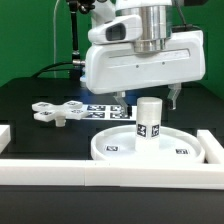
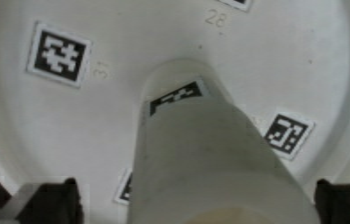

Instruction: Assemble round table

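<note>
The white round disc (image 1: 112, 145) lies flat at the front of the black table. The short cylindrical leg (image 1: 149, 120) stands upright at its centre, with tags on its side. My gripper (image 1: 149, 100) hangs just over the leg, one dark finger (image 1: 122, 98) on each side of its top. In the wrist view the leg (image 2: 207, 140) fills the middle and rises from the disc (image 2: 101, 110). The gripper (image 2: 198, 205) is open there, with a gap between each finger (image 2: 47, 200) and the leg. The cross-shaped base piece (image 1: 58, 112) lies apart, toward the exterior view's left.
The marker board (image 1: 103, 110) lies flat behind the disc, beside the base piece. White border rails run along the front (image 1: 100, 172) and stand at the exterior view's left (image 1: 5, 135) and right (image 1: 213, 146). A green wall is behind.
</note>
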Robot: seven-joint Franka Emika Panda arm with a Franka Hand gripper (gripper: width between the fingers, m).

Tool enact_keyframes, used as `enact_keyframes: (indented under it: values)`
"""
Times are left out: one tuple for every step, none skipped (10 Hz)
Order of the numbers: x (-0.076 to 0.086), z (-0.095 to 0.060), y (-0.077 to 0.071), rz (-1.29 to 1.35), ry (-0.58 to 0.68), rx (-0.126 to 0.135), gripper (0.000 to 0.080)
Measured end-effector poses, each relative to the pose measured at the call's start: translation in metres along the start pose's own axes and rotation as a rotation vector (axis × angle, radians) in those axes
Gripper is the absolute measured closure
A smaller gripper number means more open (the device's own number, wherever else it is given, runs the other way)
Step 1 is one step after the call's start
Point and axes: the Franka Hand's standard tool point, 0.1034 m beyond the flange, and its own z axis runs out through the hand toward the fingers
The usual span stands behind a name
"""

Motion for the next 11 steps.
enact_keyframes:
  values:
    - [0.001,0.0,0.0,-0.061,-0.002,-0.002,0.0151]
    - [0.0,0.0,0.002,-0.132,-0.005,-0.006,0.0151]
    - [-0.001,0.0,0.004,-0.185,-0.007,-0.007,0.0151]
    - [-0.001,0.0,0.005,-0.218,-0.01,-0.01,0.0151]
    - [-0.002,0.001,0.005,-0.305,-0.015,-0.016,0.0151]
    - [-0.002,0.001,0.003,-0.414,-0.029,-0.027,0.0151]
    - [0.0,0.001,0.0,-0.529,-0.045,-0.043,0.0151]
    - [0.0,0.001,-0.002,-0.607,-0.06,-0.052,0.0151]
    - [0.001,0.002,-0.005,-0.693,-0.072,-0.059,0.0151]
    - [0.001,0.003,-0.007,-0.782,-0.082,-0.062,0.0151]
    - [0.001,0.003,-0.009,-0.862,-0.091,-0.065,0.0151]
